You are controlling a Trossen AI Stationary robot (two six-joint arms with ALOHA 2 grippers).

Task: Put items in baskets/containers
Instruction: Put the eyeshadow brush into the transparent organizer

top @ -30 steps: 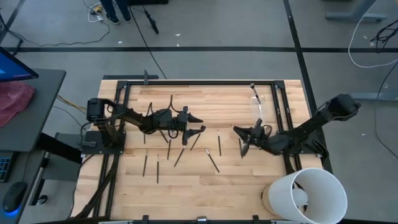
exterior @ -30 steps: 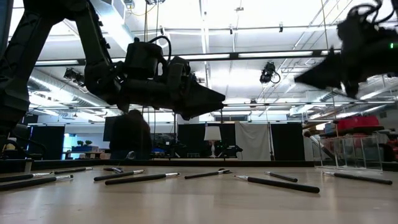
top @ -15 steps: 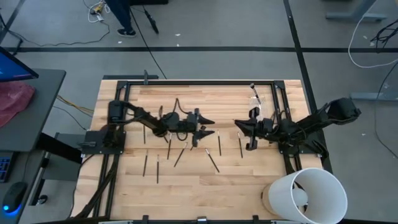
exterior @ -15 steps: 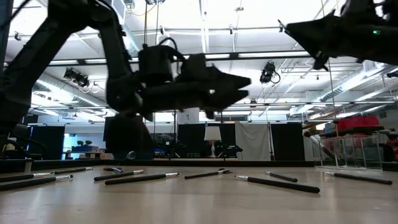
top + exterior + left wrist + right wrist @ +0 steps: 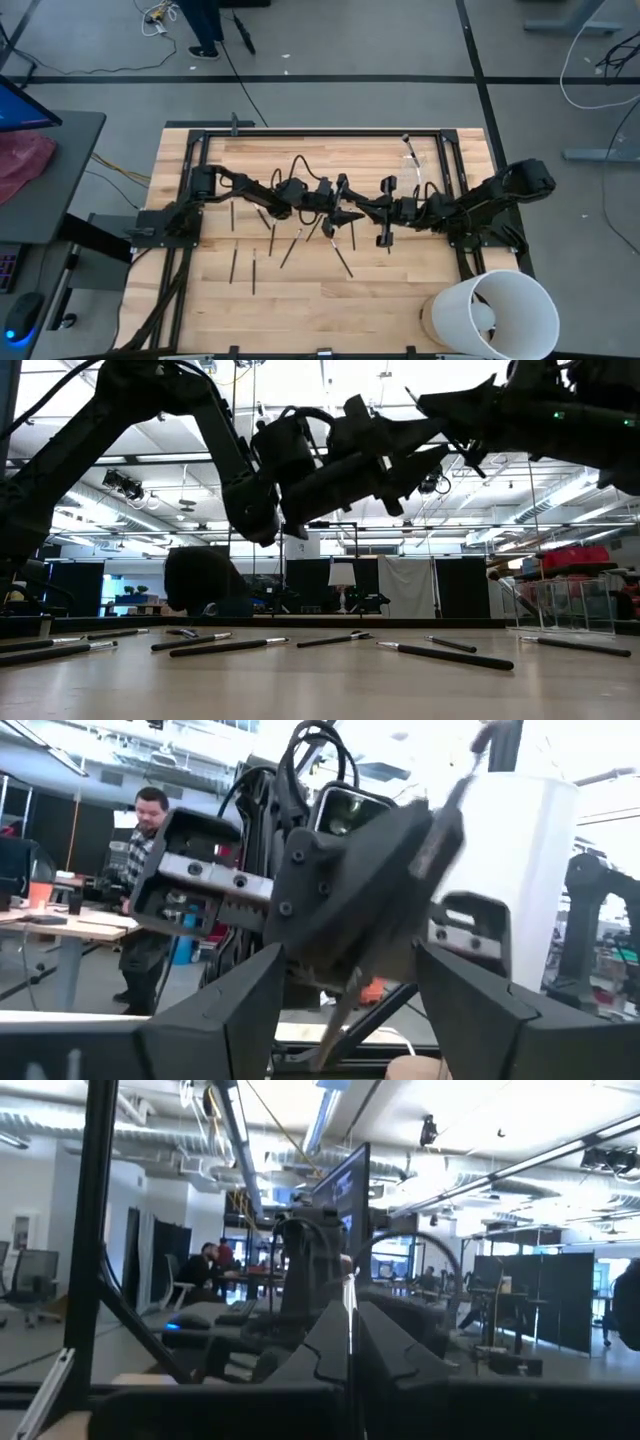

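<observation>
Right gripper [image 5: 372, 207] jaws pressed together on a thin makeup brush [image 5: 350, 1342], mid-tabletop, facing the left gripper [image 5: 347, 214], whose jaws are spread wide around it: looks like a handover. Best close the left squarely on the handle before the right lets go. Other brushes [image 5: 290, 248] lie scattered on the wooden tabletop [image 5: 300, 300]; clear cup [image 5: 414, 165] near far right edge; white bucket [image 5: 495, 315] at near right corner. Person [image 5: 145, 880] beyond.

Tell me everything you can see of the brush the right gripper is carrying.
The brush is slender and dark, with a thin straight handle; its head cannot be made out. The right gripper has its jaws shut on it around mid-length, holding it crosswise in the air over the middle of the table. In the left wrist view it slants down below the jaws. The open left gripper is close beside it, apparently not touching.
</observation>
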